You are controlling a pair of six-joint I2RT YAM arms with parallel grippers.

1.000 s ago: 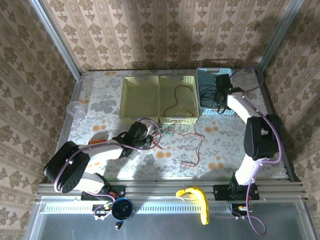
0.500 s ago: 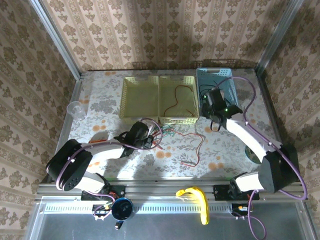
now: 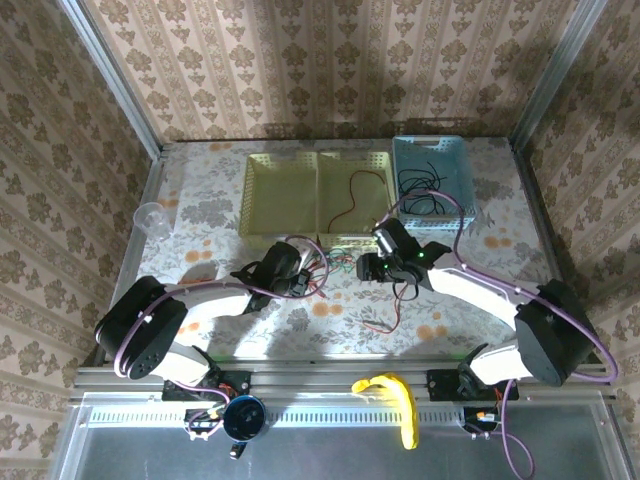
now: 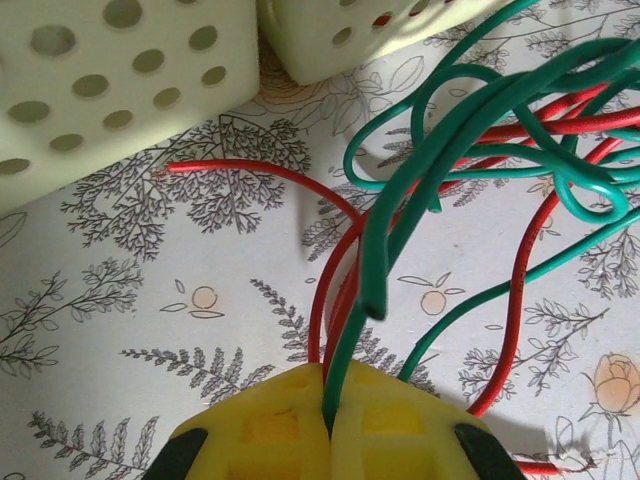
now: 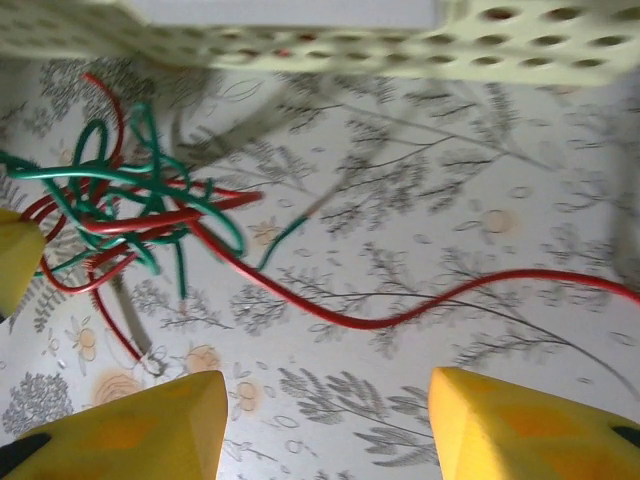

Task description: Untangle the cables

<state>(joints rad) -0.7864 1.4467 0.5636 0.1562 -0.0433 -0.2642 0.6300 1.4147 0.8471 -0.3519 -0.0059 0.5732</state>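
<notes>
Several cables (image 3: 338, 265) tangled just in front of basket (image 3: 247, 195), left gripper (image 4: 328, 405) clamped on a green strand, right gripper (image 5: 325, 385) fingers apart, near basket front.

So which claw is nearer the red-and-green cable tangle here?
Left. The left claw is shut on strands of the cable tangle. The right claw hangs open just right of it in the top view, not touching it.

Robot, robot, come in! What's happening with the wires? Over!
Left fingers shut on cables. Right fingers open, hovering near them. Yellow basket close behind.
</notes>
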